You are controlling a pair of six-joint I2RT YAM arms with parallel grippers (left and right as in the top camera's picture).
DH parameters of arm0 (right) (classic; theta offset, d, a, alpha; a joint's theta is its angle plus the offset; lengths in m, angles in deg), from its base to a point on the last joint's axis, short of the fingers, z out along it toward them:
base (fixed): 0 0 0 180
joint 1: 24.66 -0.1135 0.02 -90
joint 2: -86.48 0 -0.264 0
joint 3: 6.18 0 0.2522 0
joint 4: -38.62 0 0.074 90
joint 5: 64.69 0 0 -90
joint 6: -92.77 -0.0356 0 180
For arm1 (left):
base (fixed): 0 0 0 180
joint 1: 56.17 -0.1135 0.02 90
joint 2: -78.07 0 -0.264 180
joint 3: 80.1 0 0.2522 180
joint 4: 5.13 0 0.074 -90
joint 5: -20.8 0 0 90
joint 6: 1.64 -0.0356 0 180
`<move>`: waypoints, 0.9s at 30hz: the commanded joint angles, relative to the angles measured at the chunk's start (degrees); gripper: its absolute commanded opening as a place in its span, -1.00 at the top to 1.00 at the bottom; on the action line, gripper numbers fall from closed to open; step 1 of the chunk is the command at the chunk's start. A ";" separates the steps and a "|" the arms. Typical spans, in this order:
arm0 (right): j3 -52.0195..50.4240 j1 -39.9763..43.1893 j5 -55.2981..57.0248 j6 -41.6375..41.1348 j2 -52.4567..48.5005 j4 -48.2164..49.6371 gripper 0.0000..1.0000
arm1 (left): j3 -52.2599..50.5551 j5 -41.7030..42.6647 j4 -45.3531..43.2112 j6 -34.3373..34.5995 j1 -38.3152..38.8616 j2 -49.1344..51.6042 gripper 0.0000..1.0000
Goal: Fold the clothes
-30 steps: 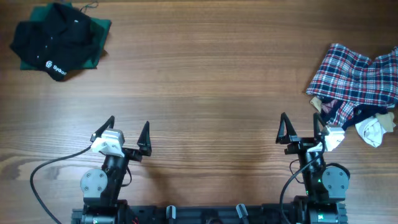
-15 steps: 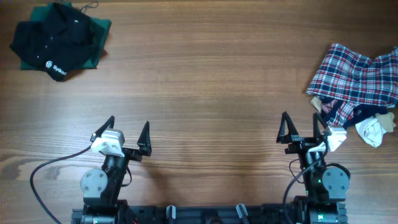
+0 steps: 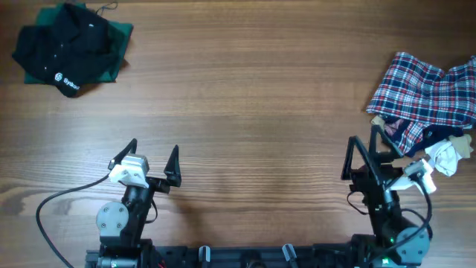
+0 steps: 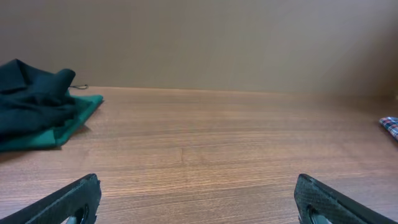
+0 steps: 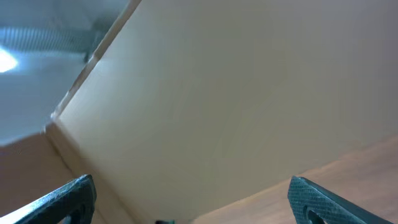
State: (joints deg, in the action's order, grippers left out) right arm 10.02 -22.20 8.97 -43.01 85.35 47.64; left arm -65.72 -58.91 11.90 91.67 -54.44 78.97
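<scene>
A crumpled red, navy and white plaid cloth with navy trim lies at the table's right edge; a sliver of it shows at the right of the left wrist view. A white piece lies at its near end. My right gripper is open and empty, raised and tilted, just left of the plaid heap's near end. Its wrist view shows only wall and a strip of table between the fingers. My left gripper is open and empty near the front left, fingers wide apart over bare wood.
A black garment lies on a green one at the far left corner, also seen in the left wrist view. A tan wall stands behind the wooden table.
My right arm has lifted and swung right toward the plaid heap, its wrist tilting. The left arm and the clothes have not moved.
</scene>
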 commanded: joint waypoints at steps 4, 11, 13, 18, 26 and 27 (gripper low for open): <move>15.28 0.00 -1.38 22.80 -10.34 -8.87 -0.99 | -0.31 -0.55 0.22 -0.04 -0.37 0.02 -1.00; 47.52 0.72 17.07 33.07 -44.61 -40.00 -0.99 | -0.31 -0.55 0.22 -0.04 -0.37 0.02 -1.00; 56.13 2.62 17.05 35.50 -53.22 -46.47 -1.00 | -0.31 -0.55 0.22 -0.04 -0.37 0.02 -1.00; 71.17 13.11 13.11 35.10 -70.05 -56.98 -0.99 | -0.31 -0.52 0.22 -0.04 -0.37 0.02 -0.99; 73.83 37.70 -1.70 21.62 -81.88 -53.44 -0.99 | -0.31 -0.55 0.22 -0.04 -0.37 0.02 -1.00; 73.83 38.34 -1.70 22.32 -83.12 -53.02 -0.99 | -0.31 -0.55 0.22 -0.04 -0.37 0.02 -0.99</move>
State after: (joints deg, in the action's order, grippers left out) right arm 82.32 13.69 10.48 -18.23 5.16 -6.74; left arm -65.72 -58.91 11.90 91.67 -54.44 79.19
